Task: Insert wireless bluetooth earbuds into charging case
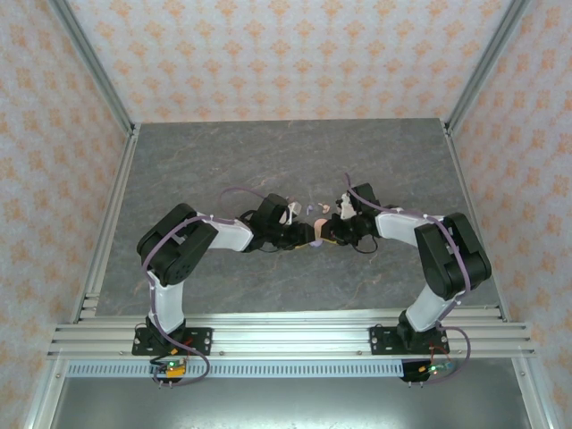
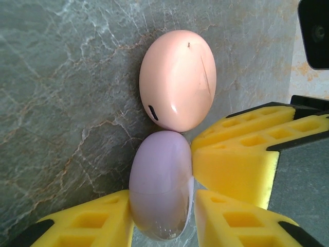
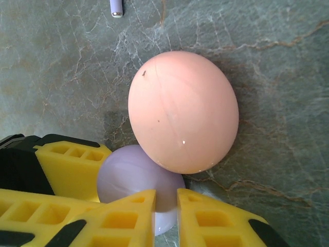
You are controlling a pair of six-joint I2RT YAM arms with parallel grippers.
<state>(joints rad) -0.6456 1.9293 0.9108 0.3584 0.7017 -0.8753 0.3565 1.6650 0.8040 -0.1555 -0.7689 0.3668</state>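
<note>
A pale purple egg-shaped charging case [image 2: 160,180] lies on the grey marble table. My left gripper [image 2: 162,208] is shut on its sides. My right gripper [image 3: 165,200] comes in from the other side and is pinched on the purple case's [image 3: 131,172] edge; its yellow fingers [image 2: 236,159] show against the case in the left wrist view. A closed peach case [image 2: 177,80] [image 3: 182,110] lies touching the purple one. A pale purple earbud stem [image 3: 117,7] lies loose beyond it. From above, tiny purple [image 1: 311,207] and peach [image 1: 325,206] earbuds lie just past both grippers.
Both arms meet at the middle of the table [image 1: 268,161], inside a frame with patterned walls. Aluminium rails [image 1: 286,335] run along the near edge. The left gripper's finger [image 3: 72,164] sits close beside the right gripper's.
</note>
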